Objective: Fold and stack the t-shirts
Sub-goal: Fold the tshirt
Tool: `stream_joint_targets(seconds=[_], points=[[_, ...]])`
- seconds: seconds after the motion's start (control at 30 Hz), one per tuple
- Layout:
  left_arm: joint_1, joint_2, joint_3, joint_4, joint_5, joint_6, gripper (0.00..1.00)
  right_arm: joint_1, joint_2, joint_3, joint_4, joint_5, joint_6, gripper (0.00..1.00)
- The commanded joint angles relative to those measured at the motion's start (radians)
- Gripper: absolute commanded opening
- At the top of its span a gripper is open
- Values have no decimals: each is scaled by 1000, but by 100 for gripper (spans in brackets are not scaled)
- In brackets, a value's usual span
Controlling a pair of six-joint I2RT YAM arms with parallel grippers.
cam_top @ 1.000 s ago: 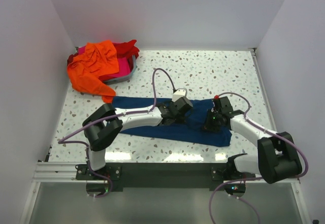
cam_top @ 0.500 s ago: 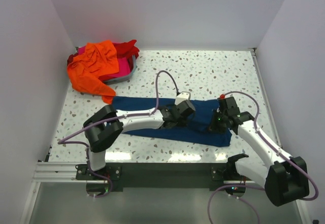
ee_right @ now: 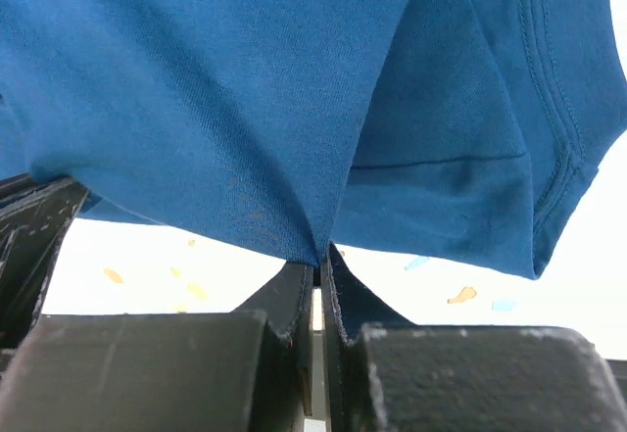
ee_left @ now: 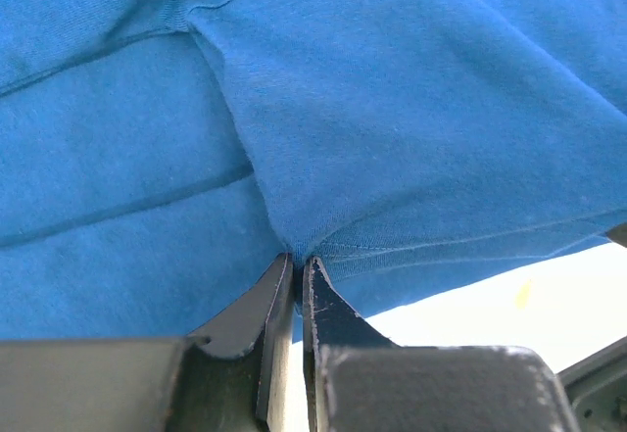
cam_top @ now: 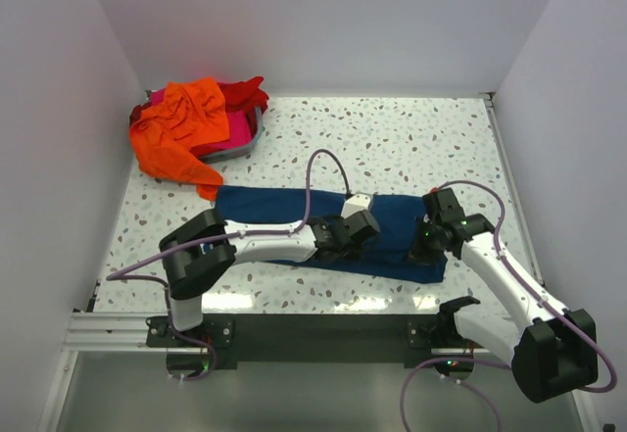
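Observation:
The navy blue t-shirt [cam_top: 274, 207] lies as a long folded band across the near middle of the table. My left gripper [cam_top: 345, 246] is shut on a pinch of its near edge, seen as blue cloth [ee_left: 392, 109] between the jaws in the left wrist view. My right gripper [cam_top: 419, 248] is shut on the shirt's right part, its cloth [ee_right: 245, 89] held off the table in the right wrist view. The orange t-shirt [cam_top: 181, 128] hangs over the bin at the back left, with the red t-shirt [cam_top: 247, 92] and the magenta pink t-shirt [cam_top: 233, 138] beneath it.
A grey bin [cam_top: 245, 145] holds the pile at the back left corner. White walls stand close on the left, back and right. The speckled table [cam_top: 392, 138] stretches behind the navy shirt. Purple cables loop above both arms.
My left gripper has moved toward the near edge and my right gripper has risen, with the navy cloth in them. The shirt's band has kept about the same length and width.

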Motion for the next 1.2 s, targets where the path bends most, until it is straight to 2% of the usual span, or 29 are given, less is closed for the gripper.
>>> stream_joint_targets(seconds=[0.0,0.03,0.07,0.17,0.2,0.27,0.4,0.67,0.93,1.17], points=[[-11,-56,-11,-19,-10,-24,12,3,-9,40,-49,34,19,2],[-13,-59,-13,-20,-10,-24,16,1,-6,40,-49,31,18,6],[-13,-64,-16,-29,-13,-23,29,3,-7,43,-55,31,18,19],[-13,-96,-20,-52,-29,-18,49,1,-17,63,-78,48,15,48],[-13,-110,-22,-57,-37,-16,59,1,-23,72,-85,53,15,53],[-11,-147,-16,-74,-63,-6,69,1,-21,104,-78,50,13,59],[12,-174,15,-102,-95,33,79,1,48,199,-61,74,-4,61],[194,-202,-92,-43,-94,148,80,-9,256,299,75,64,-4,60],[280,-201,-207,38,-134,238,81,-55,457,245,226,5,-11,58],[291,-174,-287,124,-154,264,81,-144,581,207,298,-33,-51,58]])
